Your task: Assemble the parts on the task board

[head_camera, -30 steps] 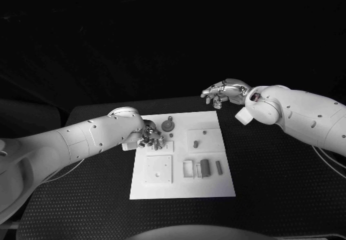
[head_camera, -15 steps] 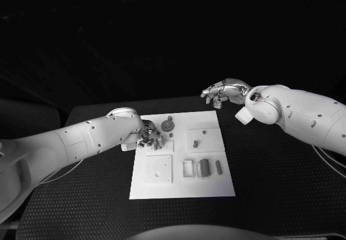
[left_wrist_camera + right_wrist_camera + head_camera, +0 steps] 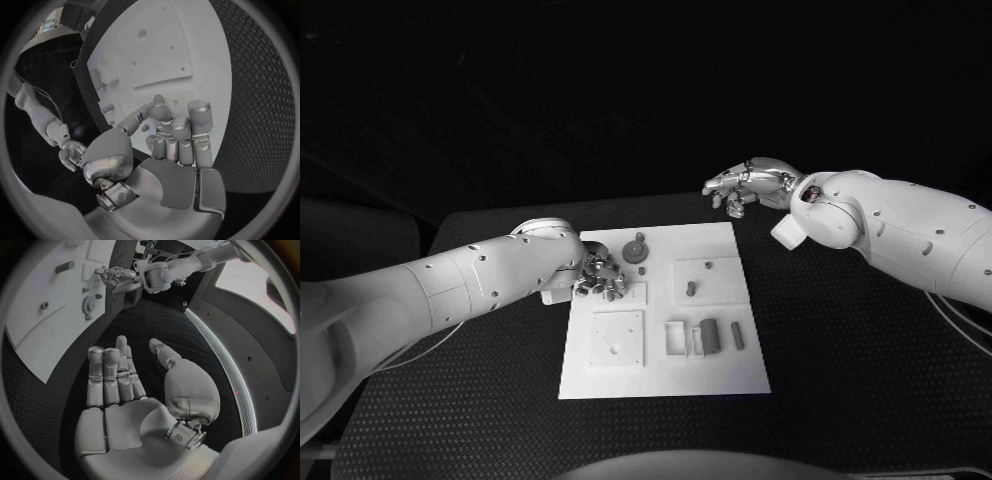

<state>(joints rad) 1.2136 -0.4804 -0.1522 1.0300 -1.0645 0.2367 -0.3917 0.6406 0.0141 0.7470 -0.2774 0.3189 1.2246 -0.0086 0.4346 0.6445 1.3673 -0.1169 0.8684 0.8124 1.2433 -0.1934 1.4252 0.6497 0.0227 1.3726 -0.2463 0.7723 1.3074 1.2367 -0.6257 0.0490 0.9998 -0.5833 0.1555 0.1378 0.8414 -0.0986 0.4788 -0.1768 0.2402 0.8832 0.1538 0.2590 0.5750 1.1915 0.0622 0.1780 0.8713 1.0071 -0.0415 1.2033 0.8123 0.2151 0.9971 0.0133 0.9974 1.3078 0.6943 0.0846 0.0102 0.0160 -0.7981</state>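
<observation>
At the left-centre of the head view, my left hand (image 3: 600,274) sits low over the upper left corner of the task board (image 3: 718,375), fingers curled together over a small raised block there. From the left wrist view the fingertips (image 3: 160,111) bunch close, and I cannot tell whether a part is pinched between them or whether they are only pressing down; I judge it is working a seating step, which is why it hugs the board so closely. My right hand (image 3: 750,184) hangs above the table beyond the board's upper right corner, holding nothing, fingers loosely extended and a little apart in its own wrist view (image 3: 119,385); I read that as parked clear so the board stays unobstructed. Near the top of the board lies a round gear-like part (image 3: 636,249), a short peg (image 3: 691,288) stands in the square plate right of centre, and several grey bars (image 3: 708,336) wait in the lower right, apparently queued for later steps.
</observation>
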